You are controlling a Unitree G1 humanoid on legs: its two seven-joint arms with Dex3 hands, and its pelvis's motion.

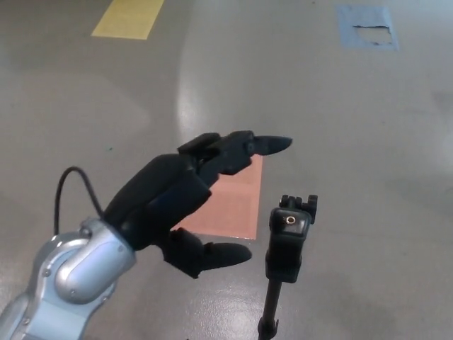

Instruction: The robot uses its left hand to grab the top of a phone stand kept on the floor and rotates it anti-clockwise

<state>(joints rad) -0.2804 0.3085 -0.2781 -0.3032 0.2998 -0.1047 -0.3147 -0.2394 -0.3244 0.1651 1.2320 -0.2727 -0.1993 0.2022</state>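
Black left hand (185,205) on silver-grey wrist (81,265). Black phone stand (287,244) just beside it. Salmon-pink patch (237,205) behind it; yellow patch (129,18), blue patch (367,27) far beyond; grey glossy floor (368,142).
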